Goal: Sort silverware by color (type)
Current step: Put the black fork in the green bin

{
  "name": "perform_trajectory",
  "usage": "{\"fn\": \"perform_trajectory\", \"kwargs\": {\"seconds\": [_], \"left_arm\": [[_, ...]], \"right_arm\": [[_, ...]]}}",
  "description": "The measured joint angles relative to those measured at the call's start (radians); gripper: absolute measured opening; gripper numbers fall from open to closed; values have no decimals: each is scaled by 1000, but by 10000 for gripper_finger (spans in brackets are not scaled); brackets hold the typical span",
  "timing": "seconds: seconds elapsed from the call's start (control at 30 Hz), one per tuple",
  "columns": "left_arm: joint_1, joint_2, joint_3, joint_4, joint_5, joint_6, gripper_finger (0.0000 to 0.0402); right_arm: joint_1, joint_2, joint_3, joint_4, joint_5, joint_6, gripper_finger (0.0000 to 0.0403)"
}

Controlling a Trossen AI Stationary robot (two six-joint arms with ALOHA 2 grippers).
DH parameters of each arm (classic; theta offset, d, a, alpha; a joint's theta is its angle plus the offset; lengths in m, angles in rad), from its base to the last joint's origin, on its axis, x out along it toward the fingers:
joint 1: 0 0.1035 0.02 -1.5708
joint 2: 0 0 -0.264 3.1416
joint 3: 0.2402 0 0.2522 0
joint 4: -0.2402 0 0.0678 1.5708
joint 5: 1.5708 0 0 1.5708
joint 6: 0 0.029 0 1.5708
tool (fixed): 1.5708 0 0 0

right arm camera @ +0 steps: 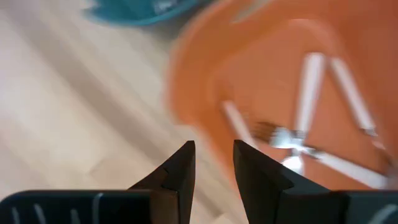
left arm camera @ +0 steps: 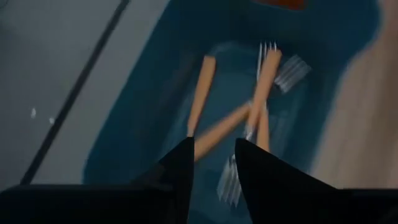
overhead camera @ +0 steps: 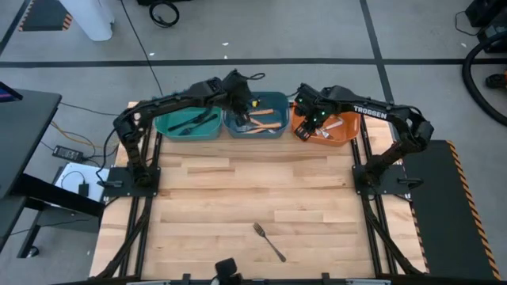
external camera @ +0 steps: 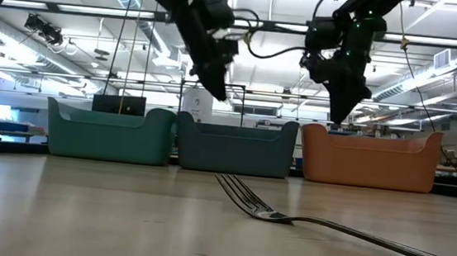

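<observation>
Three bins stand in a row at the table's far edge. The teal bin [overhead camera: 178, 127] holds black utensils [overhead camera: 196, 121]. The blue bin [overhead camera: 273, 101] holds orange-handled forks [left arm camera: 208, 81]. The orange bin [overhead camera: 344, 134] holds silver and white utensils [right arm camera: 311, 81]. My left gripper [left arm camera: 214, 146] hovers open and empty above the blue bin [external camera: 235, 149]. My right gripper [right arm camera: 214, 146] hovers open and empty over the orange bin's left rim [right arm camera: 186, 93]. One silver fork [overhead camera: 269, 241] lies flat on the table near its near edge, close in the low view [external camera: 263, 207].
Bare wooden table [overhead camera: 253, 190] stretches between the bins and the lone fork. The arm bases stand at the table's left [overhead camera: 131, 178] and right [overhead camera: 376, 182] sides. Cables and a side table lie off the left edge.
</observation>
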Motion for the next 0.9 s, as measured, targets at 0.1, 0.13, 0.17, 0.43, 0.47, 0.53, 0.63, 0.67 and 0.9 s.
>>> {"fn": "perform_trajectory", "kwargs": {"seconds": [0.1,0.13,0.17,0.43,0.47,0.53,0.63,0.67,0.9], "left_arm": [[-10,-48,57,-164,7,-33,127],[-18,-64,76,-213,10,-54,127],[-24,-83,93,-257,11,-78,127],[-106,-230,117,-527,10,-255,127],[-118,-243,117,-556,10,-288,127],[-146,-265,117,-603,9,-358,127],[-199,-289,117,-662,9,-454,127],[-220,-295,117,-681,8,-475,127],[-407,-316,116,-779,-35,-495,127]], "right_arm": [[69,-1,0,4,-21,32,116],[95,-1,0,8,-21,51,116],[121,-2,0,11,-21,72,116],[325,-2,0,101,-37,77,116],[345,-2,0,121,-48,63,116],[380,-2,0,163,-68,39,116],[423,-2,0,223,-74,55,116],[436,-1,0,240,-74,80,116],[558,0,0,314,-53,264,119]]}}
